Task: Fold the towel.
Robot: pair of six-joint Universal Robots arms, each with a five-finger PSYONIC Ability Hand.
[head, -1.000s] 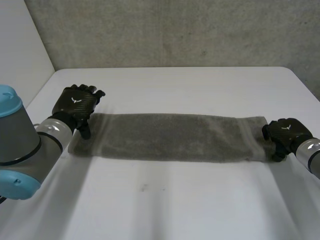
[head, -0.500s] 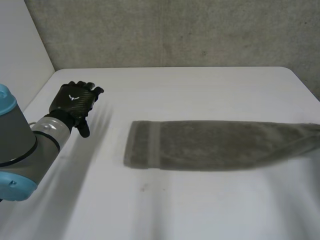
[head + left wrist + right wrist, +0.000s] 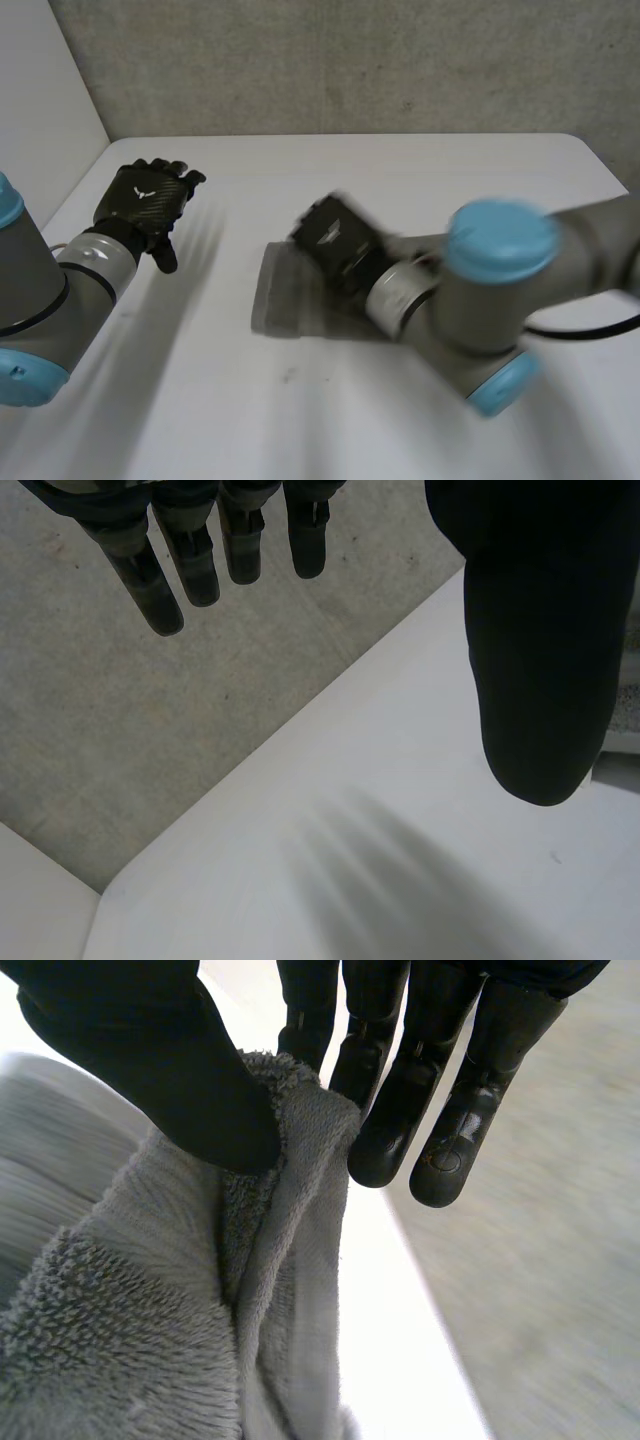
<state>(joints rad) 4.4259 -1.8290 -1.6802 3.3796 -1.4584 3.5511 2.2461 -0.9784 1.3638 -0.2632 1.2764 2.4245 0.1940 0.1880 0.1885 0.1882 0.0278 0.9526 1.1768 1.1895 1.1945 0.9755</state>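
Observation:
The grey towel (image 3: 277, 295) lies on the white table (image 3: 200, 400), and the part I see is its left end. My right arm reaches across it from the right. My right hand (image 3: 335, 242) is over that left end. In the right wrist view, the right hand (image 3: 400, 1080) pinches a bunched edge of the towel (image 3: 150, 1340) between thumb and fingers. My left hand (image 3: 145, 205) hovers left of the towel, apart from it, with straight fingers (image 3: 190, 550) and nothing in it.
My right arm's blue-capped joints (image 3: 500, 235) cover the middle and right of the towel. A grey wall (image 3: 350, 60) runs behind the table's far edge. The table's left edge (image 3: 75, 190) passes just beside the left hand.
The towel first slid to the right. Then my right hand swung left, bringing the end it holds over the towel's left end. The left hand stayed off the cloth.

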